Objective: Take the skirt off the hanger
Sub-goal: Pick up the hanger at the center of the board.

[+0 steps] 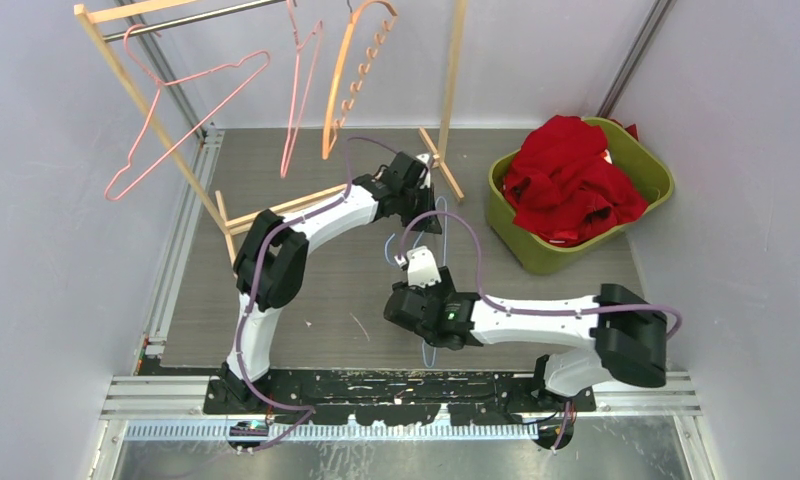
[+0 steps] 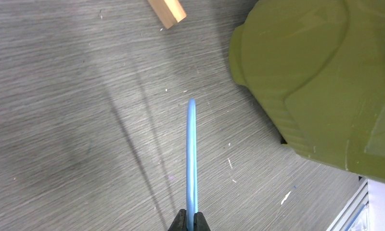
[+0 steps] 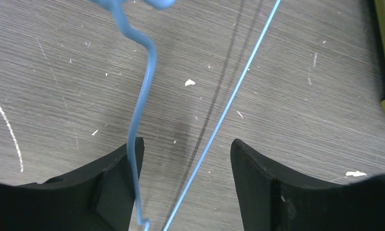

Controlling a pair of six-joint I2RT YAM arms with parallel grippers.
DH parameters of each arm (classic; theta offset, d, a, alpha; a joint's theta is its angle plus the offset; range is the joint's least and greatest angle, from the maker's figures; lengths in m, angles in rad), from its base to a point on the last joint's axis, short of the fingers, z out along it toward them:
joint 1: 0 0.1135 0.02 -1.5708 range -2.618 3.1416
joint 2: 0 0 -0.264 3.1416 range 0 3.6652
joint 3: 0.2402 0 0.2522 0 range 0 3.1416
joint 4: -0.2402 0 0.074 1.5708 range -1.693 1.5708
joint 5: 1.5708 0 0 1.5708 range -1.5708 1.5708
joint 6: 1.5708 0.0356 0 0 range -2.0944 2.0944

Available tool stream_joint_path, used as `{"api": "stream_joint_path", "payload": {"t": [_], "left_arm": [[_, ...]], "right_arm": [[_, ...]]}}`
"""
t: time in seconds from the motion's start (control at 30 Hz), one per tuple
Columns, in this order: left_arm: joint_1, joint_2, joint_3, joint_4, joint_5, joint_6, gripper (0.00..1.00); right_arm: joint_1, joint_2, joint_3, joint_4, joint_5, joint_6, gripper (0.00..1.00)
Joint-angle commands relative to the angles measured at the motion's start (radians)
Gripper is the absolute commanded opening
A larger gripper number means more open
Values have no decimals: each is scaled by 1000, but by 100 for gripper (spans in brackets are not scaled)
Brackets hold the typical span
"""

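Well, the red skirt (image 1: 571, 180) seems to be off already: it lies heaped in the green bin (image 1: 536, 255) at the far right corner of the bench (image 1: 326, 290), spilling a little over the rim. The blue wire hanger (image 2: 192, 159) looks bare and hangs in the air over the middle of the bench, between the two arms.

The left fingers (image 2: 200, 224) are pinched together on the hanger's thin wire. The right fingers (image 3: 113, 187) stand apart, with two strands of the hanger passing through the gap; the kinked strand runs right along the inner face of one finger, the straight one nearer the middle.

The worry, to my eye, is that wire. If the right fingers close off-centre they may catch one strand only and twist the hanger. Any pull against the left pinch could then bend the wire or slide it loose onto the bench.
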Motion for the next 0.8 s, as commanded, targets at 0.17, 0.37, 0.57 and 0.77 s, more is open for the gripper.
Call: {"api": "stream_joint_path", "payload": {"t": [0.17,0.37,0.57,0.77], "left_arm": [[1,-108,-33,-6,-11,29,0],[1,-132,-49,-30,-22,49,0],[5,-234,10,-88,-69,128,15],[8,-389,92,-151,-225,291,96]], "right_arm": [[0,113,5,165,45,120,47],[1,66,-1,105,46,147,1],[0,-15,-45,89,14,114,1],[1,-105,-40,45,-102,50,1]]}}
